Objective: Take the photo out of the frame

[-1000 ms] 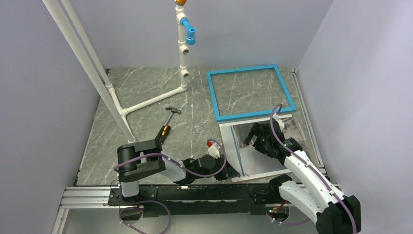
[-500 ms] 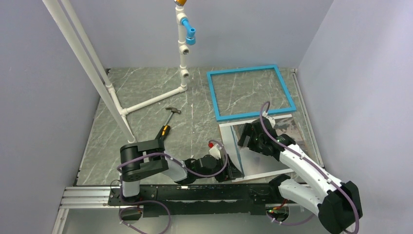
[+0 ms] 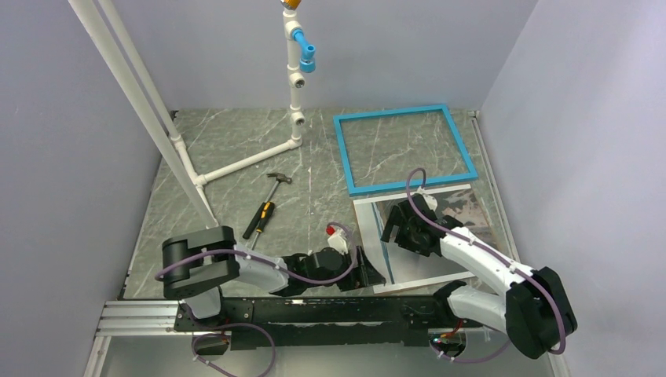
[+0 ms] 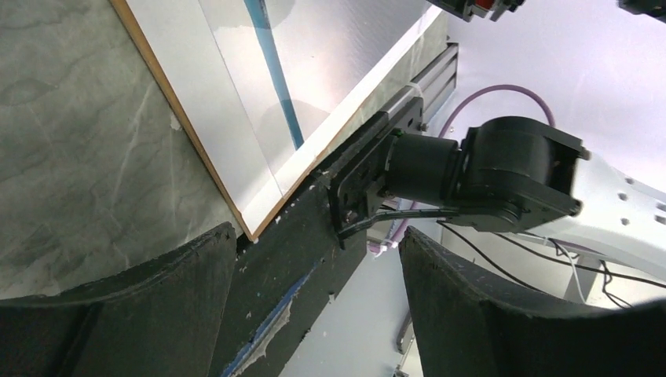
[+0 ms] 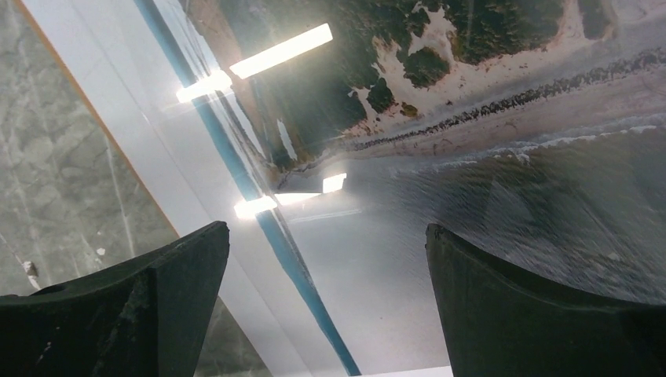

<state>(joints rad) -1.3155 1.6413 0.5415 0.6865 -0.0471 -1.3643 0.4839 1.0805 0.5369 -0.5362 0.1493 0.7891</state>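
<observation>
The frame (image 3: 344, 155) lies flat at the back right, turquoise side up, with bare table showing through it. Just in front of it lies the photo (image 3: 448, 259), a glossy sheet with a white border. My left gripper (image 3: 372, 273) rests low at the photo's near left corner, jaws open and empty. In the left wrist view that gripper (image 4: 318, 259) looks past the corner of the photo (image 4: 330, 63), which has a thin brown edge. My right gripper (image 3: 393, 228) hovers open over the photo's left part; in the right wrist view this gripper (image 5: 326, 267) frames the photo (image 5: 487, 157).
A hammer (image 3: 265, 200) lies left of centre. A white pipe stand (image 3: 294, 86) with a blue fitting rises at the back, and slanted white pipes (image 3: 149, 110) cross the left side. The black mounting rail (image 4: 314, 236) runs right by the photo's near edge.
My left gripper has opened at the photo's near left corner and its base link has swung left. My right gripper has moved lower over the photo, still open.
</observation>
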